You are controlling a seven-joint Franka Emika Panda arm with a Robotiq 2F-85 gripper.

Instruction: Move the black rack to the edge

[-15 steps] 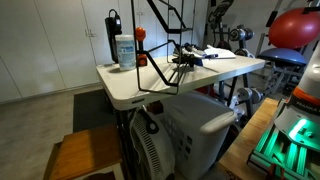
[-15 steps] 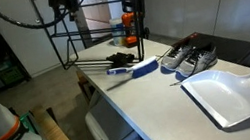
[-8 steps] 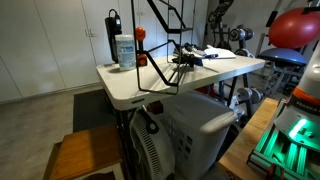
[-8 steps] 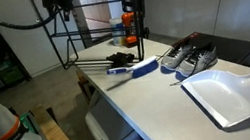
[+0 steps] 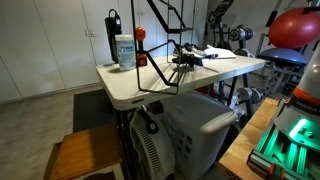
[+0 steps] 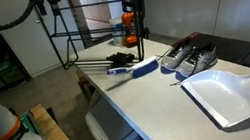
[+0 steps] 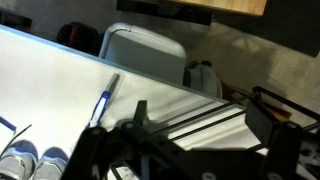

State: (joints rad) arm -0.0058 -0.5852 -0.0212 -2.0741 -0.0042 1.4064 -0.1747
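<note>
One black rack [image 6: 141, 17] stands upright at the far end of the table [image 6: 161, 105], its thin rods rising out of the top of the picture. In an exterior view its foot rods [image 5: 154, 72] reach the edge [image 5: 135, 100], the rounded pale rim at the near corner. Just behind the rack, along the same end of the table, stand a white jar [image 5: 124, 52] and a slim black bottle [image 5: 112, 32], with a small orange thing [image 6: 128, 21] close by.

Further along the table top lie a brush with a blue handle [image 6: 135, 69], then a pair of grey shoes [image 6: 189, 58] near the long edge by the wall, and a white dustpan [image 6: 226, 100] towards the opposite end.

High above the rack's corner of the table, the robot arm [image 6: 38, 3] enters from the top of the picture. Whether it touches the rack there cannot be told. In the wrist view the gripper [image 7: 200, 118] has its two fingers [image 7: 140, 112] spread wide apart with the rack's black rods showing between them. It looks down on the pale table top, the blue brush handle and the toes of the shoes.
</note>
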